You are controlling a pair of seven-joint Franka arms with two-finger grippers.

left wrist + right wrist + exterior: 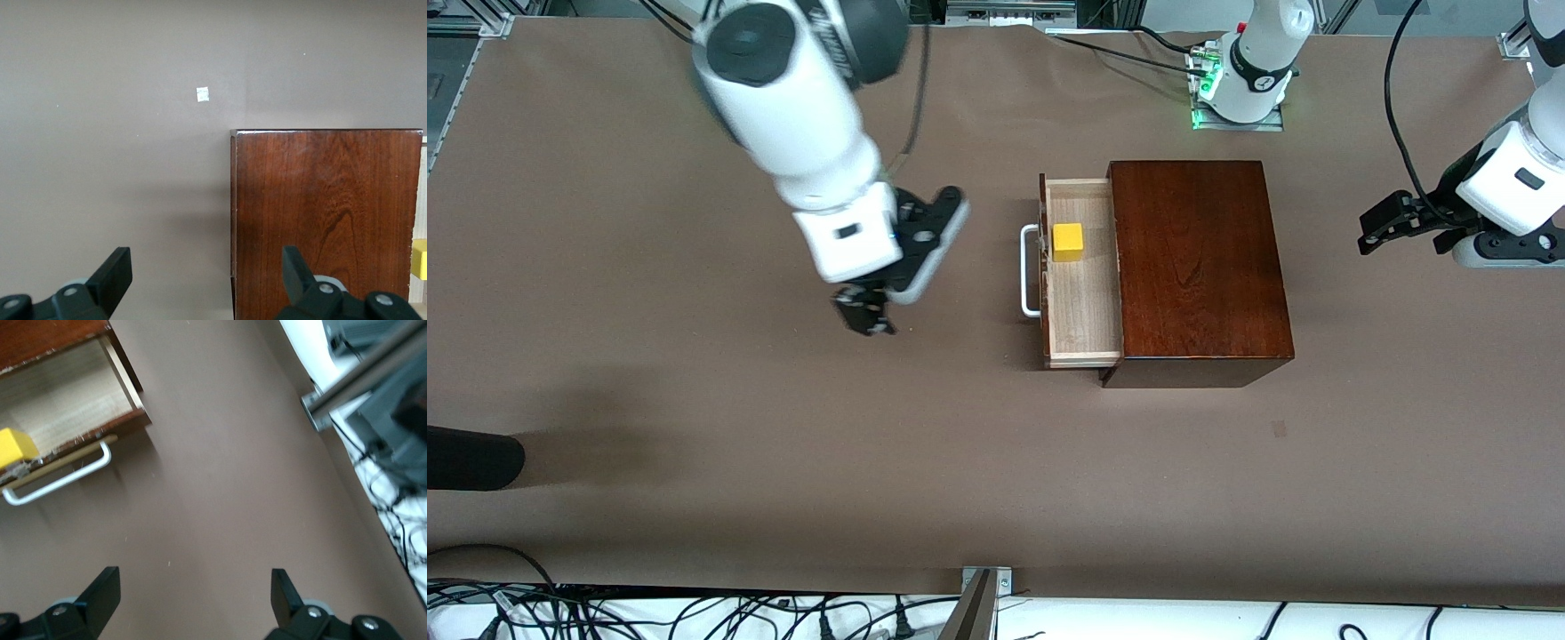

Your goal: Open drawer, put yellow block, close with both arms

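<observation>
Drawer (1080,276) pulled open out of the dark reddish-brown wooden box (1196,262), white U-shaped handle (1028,271) facing the right arm's end of the table (694,427). Yellow block (1067,242) resting inside on the pale wood floor, close to the drawer front, toward the end farther from the front camera. Right gripper (864,316) up over bare table in front of the drawer, well apart from handle and block, fingers (100,597) spread wide, grasping nothing. Left gripper (1383,227) hovering off the box's closed end, fingers (113,277) likewise spread and empty, block well apart from it.
</observation>
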